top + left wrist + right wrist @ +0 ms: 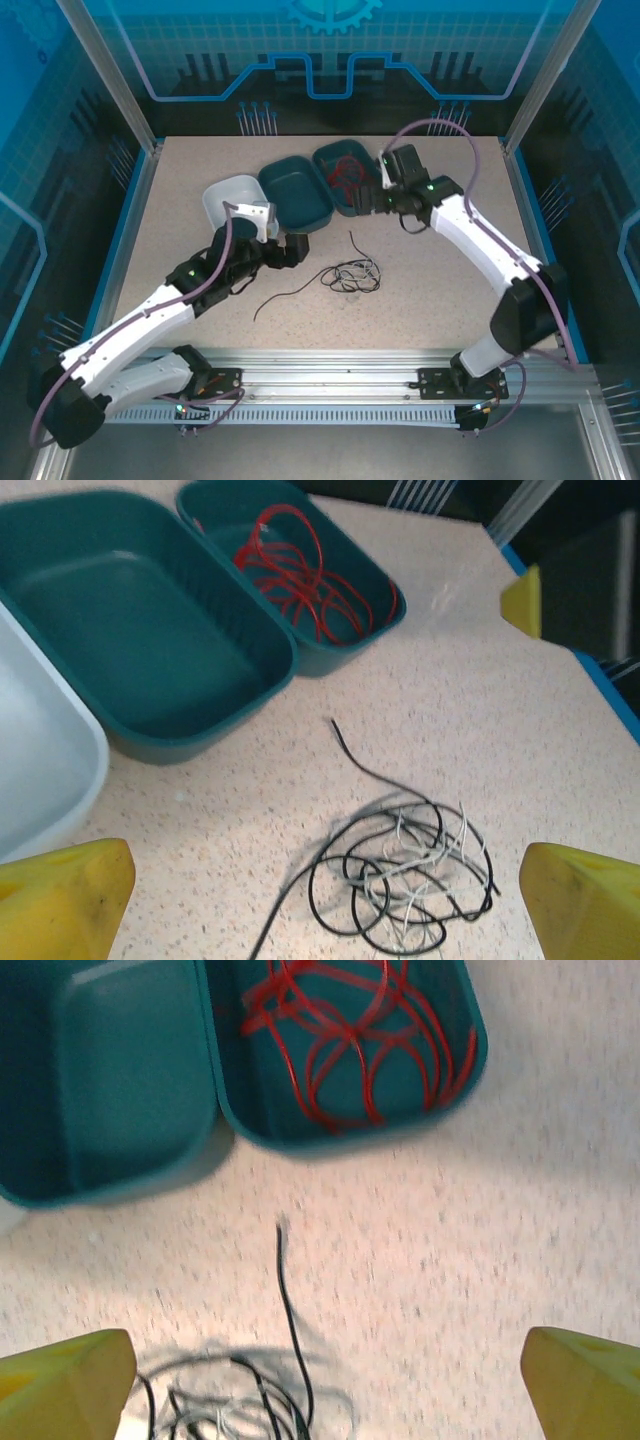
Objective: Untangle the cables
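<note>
I see the black and whitish cables (352,275) tangled on the counter (420,320) at six o'clock from the teal bins (296,195), red cables (345,172) in the right one, with the left claw (298,248) and right claw (360,200) spread wide, apparently touching nothing.

A speckled beige table (440,300) spreads beneath and ahead of the left fingers (62,898) and the right fingers (585,1385). Beyond both pairs, at the far side, stands a translucent blue back panel (330,40) printed with a gear and circuit lines, dark behind it. Aluminium posts (105,70) rise at the far corners, and blue side panels (45,200) stand outward of each pair. A blue strip (605,690) edges the table ahead and to the right of the left fingers. Behind the fingers, a ribbed aluminium rail (330,362) runs along the near edge. The light is even and the shadows are soft.
</note>
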